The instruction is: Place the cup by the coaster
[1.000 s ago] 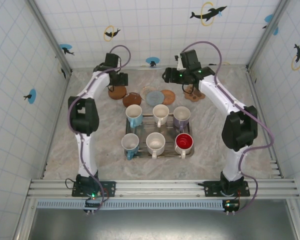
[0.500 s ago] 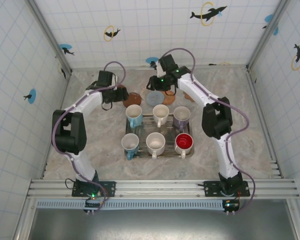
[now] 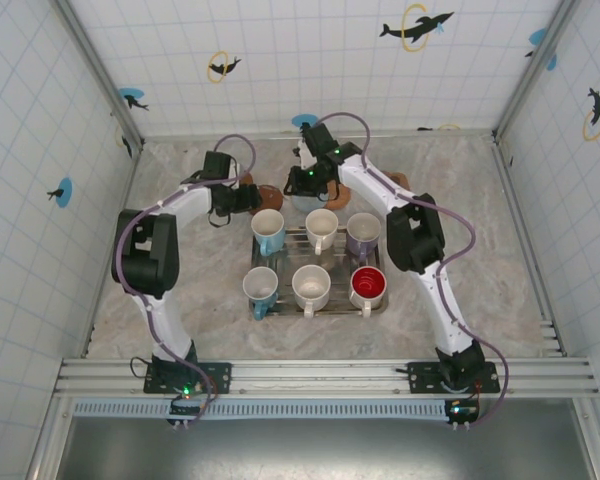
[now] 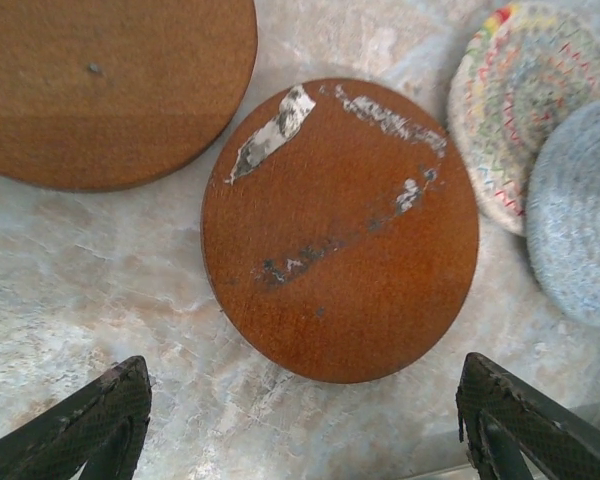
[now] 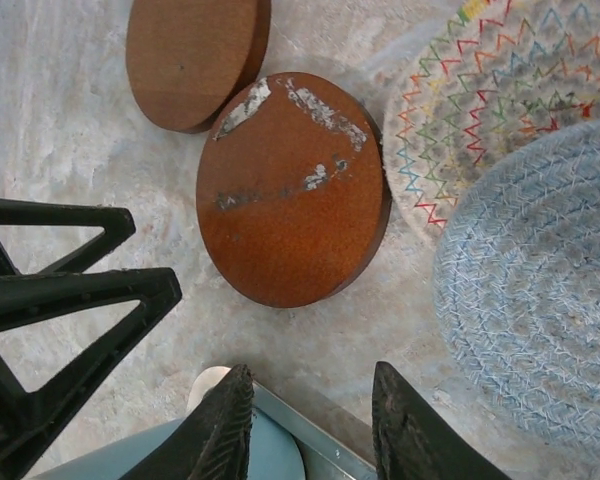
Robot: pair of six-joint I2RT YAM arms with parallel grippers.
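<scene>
Tray [image 3: 332, 313] held six cups, two rows of three. Blue cup [image 3: 268, 231] sat at its 11 o'clock corner, scratched coaster [image 4: 340, 230] just beyond. Left tool [image 4: 302, 370] gaped wide over that coaster; right tool [image 5: 312, 372] stood narrow at the cup's rim.

Bench [image 3: 500, 270] topped in pale marbled beige-grey, boxed in along its left, far and right edges by white walls [image 3: 310, 70] ruled in a fine grey grid. Dark dolphin stickers [image 3: 416, 27] dot the walls, some on blue discs, some in yellow rings. Metal posts [image 3: 98, 70] stand at both far corners and an aluminium rail [image 3: 320, 375] runs along the near edge; light even, shadows soft.
</scene>
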